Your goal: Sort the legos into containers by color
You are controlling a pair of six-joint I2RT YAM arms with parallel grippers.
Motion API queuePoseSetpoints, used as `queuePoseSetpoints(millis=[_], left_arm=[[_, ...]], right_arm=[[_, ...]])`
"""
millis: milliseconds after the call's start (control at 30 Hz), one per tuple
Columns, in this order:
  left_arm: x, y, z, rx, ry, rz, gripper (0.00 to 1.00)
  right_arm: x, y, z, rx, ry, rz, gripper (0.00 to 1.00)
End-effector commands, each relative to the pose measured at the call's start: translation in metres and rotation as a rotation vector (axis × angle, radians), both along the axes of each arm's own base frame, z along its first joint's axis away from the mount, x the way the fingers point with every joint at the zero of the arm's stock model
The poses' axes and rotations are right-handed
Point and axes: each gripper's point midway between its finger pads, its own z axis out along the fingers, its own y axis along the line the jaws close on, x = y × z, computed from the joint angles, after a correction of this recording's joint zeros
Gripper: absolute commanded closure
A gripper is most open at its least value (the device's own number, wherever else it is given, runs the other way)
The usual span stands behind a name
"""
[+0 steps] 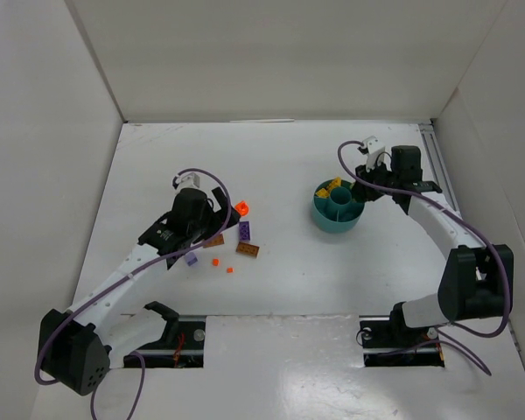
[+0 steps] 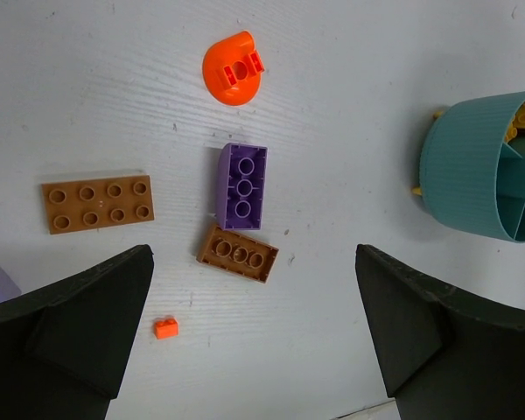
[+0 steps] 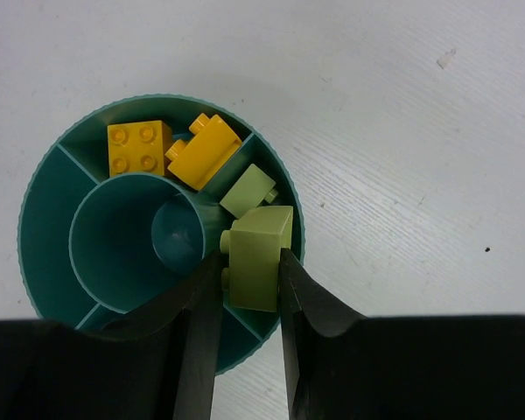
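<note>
Right fingers (image 3: 201,337): clamped on lime green lego (image 3: 258,258), held over the green wedge (image 3: 276,179) of teal tub (image 3: 44,262), near its rim. Left fingers (image 2: 79,315): spread wide above loose legos (image 2: 242,185) on surface (image 2: 350,105). Risk: a release this near the rim may bounce the piece out.

No writing, number, label or brand mark can be read on anything in view. The studs of the brown flat plastic brick (image 2: 97,205) and the purple plastic brick (image 2: 242,185) show no legible lettering.

bright flat white light, super soft faint shadows by the black two-finger left gripper (image 2: 254,262), wrist shots crisp, top view softer
</note>
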Motion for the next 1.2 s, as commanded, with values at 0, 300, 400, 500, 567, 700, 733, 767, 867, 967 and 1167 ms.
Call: queuePoseSetpoints(millis=[0, 300, 400, 500, 567, 700, 733, 767, 867, 967, 1167], left_arm=[[0.001, -0.001, 0.003, -0.006, -0.028, -0.016, 0.00], [0.000, 0.000, 0.001, -0.002, -0.020, -0.016, 0.00], [-0.003, -0.004, 0.004, -0.020, -0.021, -0.036, 0.00], [-0.003, -0.004, 0.010, -0.030, -0.040, -0.036, 0.00], [-0.002, -0.002, 0.010, -0.030, -0.041, -0.019, 0.00], [-0.004, 0.004, 0.005, -0.015, -0.015, 0.018, 0.00], [-0.003, 0.006, 0.005, -0.013, -0.017, 0.035, 0.00], [-0.001, 0.008, 0.001, 0.000, -0.010, 0.046, 0.00], [-0.001, 0.014, -0.012, 0.034, 0.024, 0.075, 0.00], [0.008, 0.012, -0.021, 0.056, 0.011, 0.065, 0.01], [0.011, -0.029, -0.038, 0.123, 0.002, -0.110, 0.06]], right_arm=[[0.008, 0.002, 0.013, 0.032, -0.051, 0.008, 0.72], [0.005, 0.001, 0.023, 0.033, -0.070, 0.009, 0.46], [0.003, 0.001, 0.025, 0.033, -0.071, 0.009, 0.42], [-0.002, -0.003, 0.033, 0.033, -0.089, 0.000, 0.42], [-0.004, -0.003, 0.043, 0.028, -0.121, 0.005, 0.40], [-0.019, -0.006, 0.065, 0.019, -0.205, 0.002, 0.29], [-0.022, -0.008, 0.070, 0.008, -0.226, -0.001, 0.24], [-0.026, -0.008, 0.074, 0.008, -0.242, -0.001, 0.12], [-0.042, -0.013, 0.086, -0.003, -0.291, -0.022, 0.01], [-0.058, -0.020, 0.090, -0.034, -0.311, -0.041, 0.01], [-0.090, -0.033, 0.075, -0.104, -0.245, -0.071, 0.01]])
